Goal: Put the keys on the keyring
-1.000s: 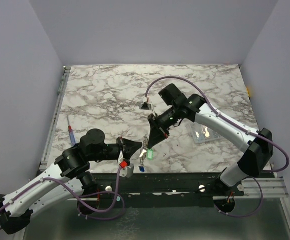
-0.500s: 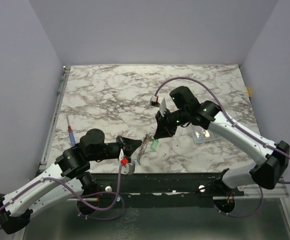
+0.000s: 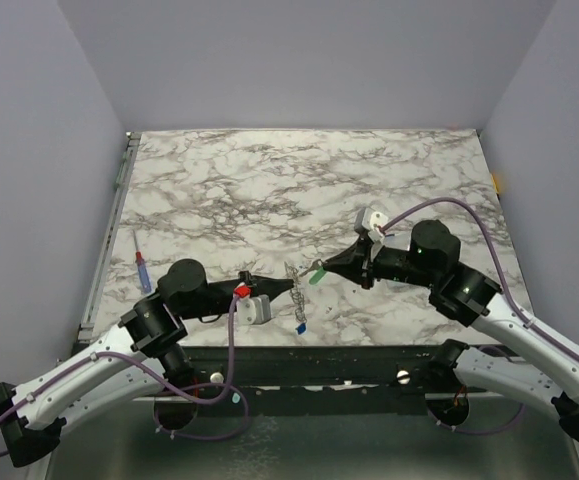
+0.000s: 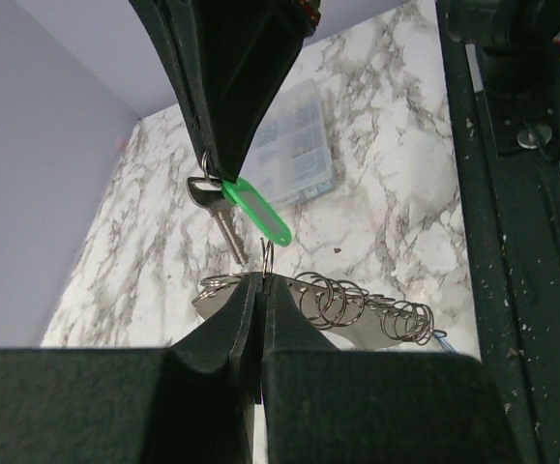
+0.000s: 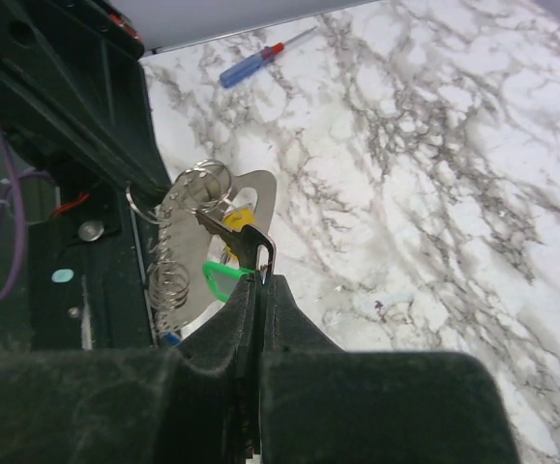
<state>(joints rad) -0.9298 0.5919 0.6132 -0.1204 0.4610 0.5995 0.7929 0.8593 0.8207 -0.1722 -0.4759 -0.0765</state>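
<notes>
Left hand [image 3: 285, 288]: fingers pressed together, clamped on the keyring [image 4: 333, 300]. It's held up off the counter [image 3: 219, 180] near the 6 o'clock edge, with the wire coils pointing toward the other arm. Reads as a brace, so you get a fixed target to thread onto rather than a ring sliding on marble.

Right hand [image 3: 323, 270]: also closed, pinching the green key [image 4: 257, 211] by its top end. The plastic head and metal blade hang free below the fingertips. In the top view the key is just at 3 o'clock of the keyring. From the left wrist it hangs just above the ring at 12 o'clock. Very close, can't tell if touching.

Blue key [image 3: 300, 322] dangles at 6 o'clock under the keyring. Yellow key [image 5: 239, 220] shows through it in the right wrist view. Both look already on, so green is likely the one in progress.

Screwdriver [image 3: 142, 268] lies at the counter's 9 o'clock side, well apart. Box [image 4: 294, 145] sits on the counter beyond the key, not involved.

You'll likely need fine alignment next. The ring is thin, so the key could skate off it.
</notes>
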